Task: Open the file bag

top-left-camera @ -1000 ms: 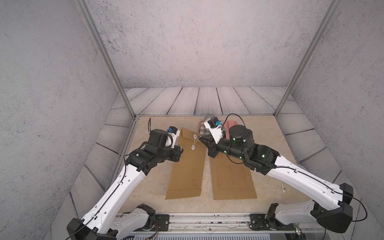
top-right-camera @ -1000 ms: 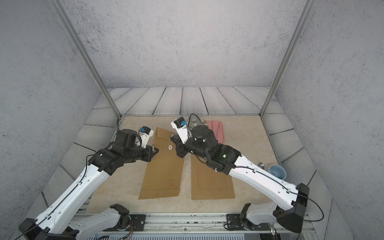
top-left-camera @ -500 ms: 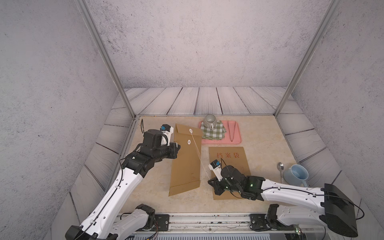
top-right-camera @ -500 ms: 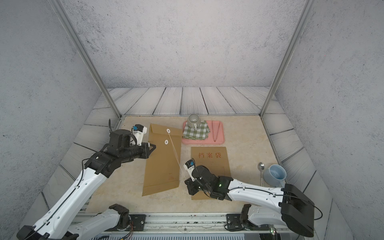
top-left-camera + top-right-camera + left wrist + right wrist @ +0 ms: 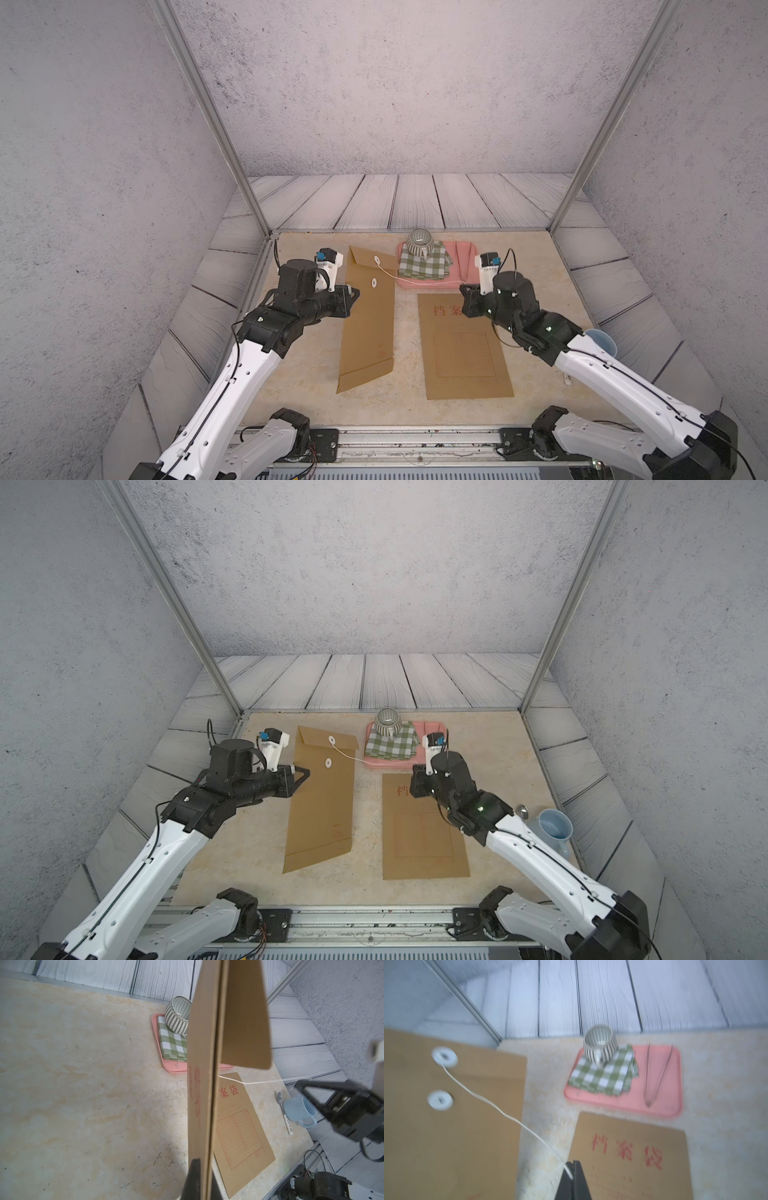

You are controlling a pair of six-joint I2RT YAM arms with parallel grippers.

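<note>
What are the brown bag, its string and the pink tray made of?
The bag looks like matte kraft paper: plain brown, stiff, with sharp folded edges. The string seems to be thin white cotton cord, though the blur leaves that open. The tray is probably smooth plastic: even pink colour and a rounded, moulded rim.

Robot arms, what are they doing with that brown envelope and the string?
They are working on opening a file bag. The left gripper is clamped on one long edge of the brown file bag, tilting it up off the table. The right gripper pinches the white string and holds it out sideways. The string hangs from the top button only, not wound round the lower button. A second file bag lies flat nearby.
</note>
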